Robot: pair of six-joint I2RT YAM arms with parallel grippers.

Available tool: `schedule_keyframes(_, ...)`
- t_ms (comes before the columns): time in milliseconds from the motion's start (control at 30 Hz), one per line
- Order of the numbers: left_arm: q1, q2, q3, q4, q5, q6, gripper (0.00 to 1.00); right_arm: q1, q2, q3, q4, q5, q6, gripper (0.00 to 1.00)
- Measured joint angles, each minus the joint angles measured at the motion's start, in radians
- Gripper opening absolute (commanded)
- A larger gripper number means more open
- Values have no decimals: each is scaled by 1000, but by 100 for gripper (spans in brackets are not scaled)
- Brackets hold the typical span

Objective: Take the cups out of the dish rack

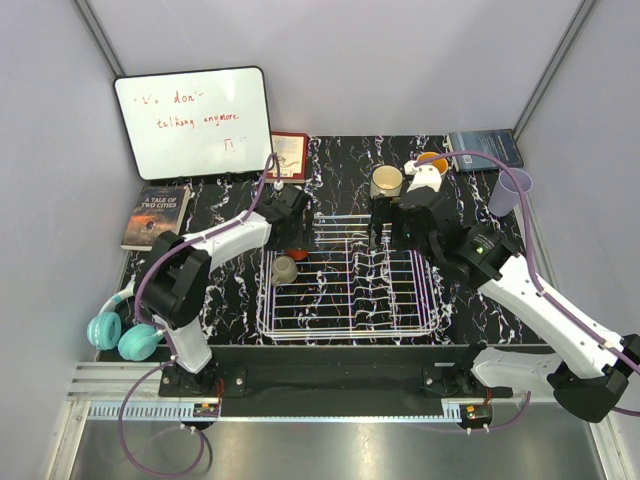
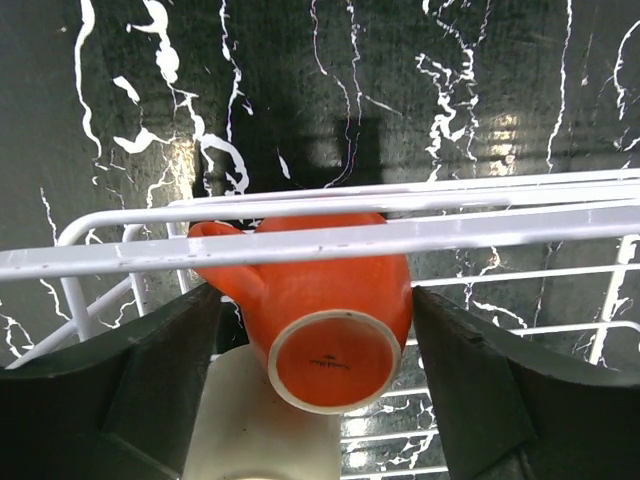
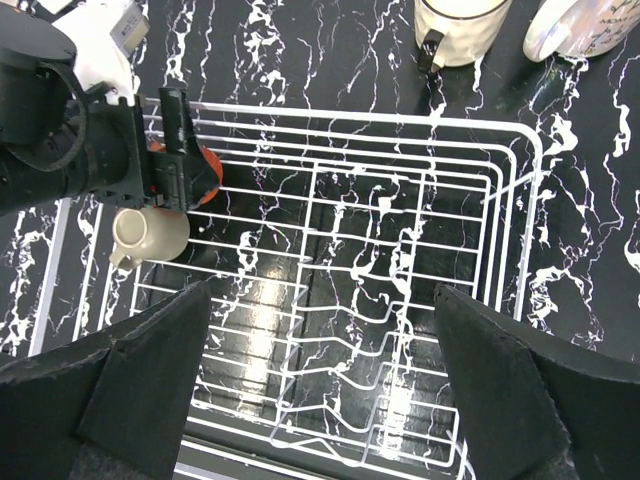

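Note:
The white wire dish rack (image 1: 430, 300) lies mid-table. An orange cup (image 2: 330, 320) lies on its side in the rack's far left corner, base toward the camera, under the rim wire. My left gripper (image 2: 315, 330) is closing on it, one finger on each side; from above the gripper (image 1: 293, 240) hides most of it. A cream mug (image 1: 284, 268) lies just below it in the rack, also in the right wrist view (image 3: 150, 235). My right gripper (image 3: 320, 330) is open and empty above the rack's middle (image 1: 385, 235).
Beyond the rack stand a cream mug (image 1: 386, 181), a white mug with an orange inside (image 1: 433, 160) and a lavender tumbler (image 1: 510, 192). A whiteboard (image 1: 193, 122), books (image 1: 155, 215) and teal headphones (image 1: 120, 335) lie at the left.

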Motion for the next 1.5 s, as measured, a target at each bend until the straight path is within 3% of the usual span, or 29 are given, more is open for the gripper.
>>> schedule_keyframes(133,3,0,-16,15,10,3,56,0,0,-3,0,0,0,100)
schedule_keyframes(300,4,0,-17,23,14,5,42,0,0,-19,4,0,1,100)
schedule_keyframes(433,4,-3,-22,30,14,5,20,0,-2,-35,7,0,6,100)
schedule_keyframes(500,4,-12,-31,34,16,5,0,0,-4,-39,8,0,8,100)
schedule_keyframes(700,4,-68,-52,23,35,5,0,0,-18,-41,12,0,8,100)
schedule_keyframes(933,4,-246,-48,-6,77,5,0,0,-17,-36,29,0,5,100)
schedule_keyframes(1167,6,-377,-35,40,251,-27,0,0,-14,20,60,-8,5,100)
schedule_keyframes(1333,9,-512,-231,349,481,-143,0,0,-14,74,107,-73,29,100)
schedule_keyframes(1500,19,-534,-424,733,705,-344,0,0,-15,90,179,-155,71,100)
